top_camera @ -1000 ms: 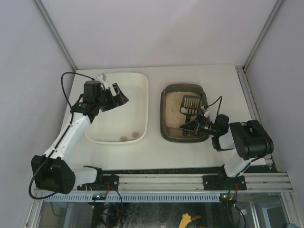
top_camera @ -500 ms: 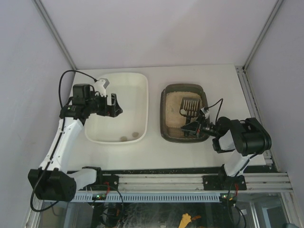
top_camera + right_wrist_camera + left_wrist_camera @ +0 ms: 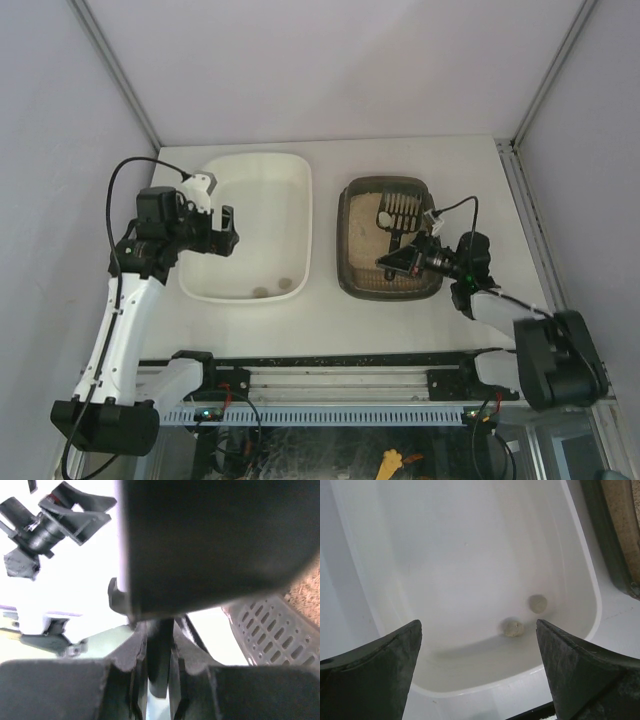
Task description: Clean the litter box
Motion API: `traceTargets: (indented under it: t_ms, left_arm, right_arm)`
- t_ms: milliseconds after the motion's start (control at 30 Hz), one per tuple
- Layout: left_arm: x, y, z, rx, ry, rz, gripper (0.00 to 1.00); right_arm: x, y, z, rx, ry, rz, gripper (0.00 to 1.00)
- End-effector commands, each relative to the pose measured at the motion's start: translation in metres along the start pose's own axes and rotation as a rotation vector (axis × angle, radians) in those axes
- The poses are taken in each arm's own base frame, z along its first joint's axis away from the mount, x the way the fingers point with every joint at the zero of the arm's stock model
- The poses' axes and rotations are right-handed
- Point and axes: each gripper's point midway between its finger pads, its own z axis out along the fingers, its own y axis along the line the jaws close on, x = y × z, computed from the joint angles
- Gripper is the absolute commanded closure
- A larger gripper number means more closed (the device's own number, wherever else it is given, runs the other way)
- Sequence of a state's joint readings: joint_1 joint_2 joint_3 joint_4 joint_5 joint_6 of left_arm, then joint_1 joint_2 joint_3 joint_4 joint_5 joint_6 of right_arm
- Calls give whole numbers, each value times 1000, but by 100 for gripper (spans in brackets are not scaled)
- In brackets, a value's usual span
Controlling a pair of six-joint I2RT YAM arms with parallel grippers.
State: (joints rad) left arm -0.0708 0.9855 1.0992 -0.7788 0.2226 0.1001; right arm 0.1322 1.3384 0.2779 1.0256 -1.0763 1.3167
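Toward the near edge of the tabletop (image 3: pixel 320 315), the right end effector (image 3: pixel 398 262) hangs over the near end of the litter box (image 3: pixel 343 245), clamped shut on the handle of the black scoop (image 3: pixel 401 207). Over the last second that arm's elbow has swung out toward the near right corner, and the scoop's slotted head has shifted closer to the box's far end. On the left side, the left end effector (image 3: pixel 230 230) has drawn back from above the white tub (image 3: pixel 308 220) to its left rim, jaws spread wide and holding nothing. Two clumps (image 3: pixel 512 627) lie in the tub's near end. This looks like a scooped clump being lifted out of the litter while the left arm keeps clear. The litter box sits on the right half of the tabletop, just beside the tub, directly under the right end effector and well apart from the left one.
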Motion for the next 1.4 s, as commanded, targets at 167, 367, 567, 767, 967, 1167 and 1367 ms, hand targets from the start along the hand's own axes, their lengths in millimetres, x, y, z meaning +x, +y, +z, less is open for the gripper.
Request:
traceTargets:
  t_ms: [167,367,567,767,967,1167,1367]
  left_arm:
    - [-4,1,-7,-16,-56,18,0]
    - [-2,-2,-11,-15,-88,5,0]
    - [2,-4,-12,-11,-100,-2,0]
    - [1,0,-14,-37,-115,-6,0]
    - [3,3,-13,-50,-117,-10,0]
    - [6,2,-12,-48,-114,-7,0]
    - [-2,10,-14,-96,-138,-18,0]
  right_arm:
    - [-12,-23,-22,349,-71,-304,100]
    - [-15,-18,-28,356,-102,-310,100]
    - [-12,10,-21,175,-92,-235,100]
    - [-12,-18,-21,566,-50,-396,100]
    - [-19,-4,-26,358,-115,-194,100]
    - [-21,5,-31,301,-111,-154,100]
    - [-12,21,-15,246,-39,-152,100]
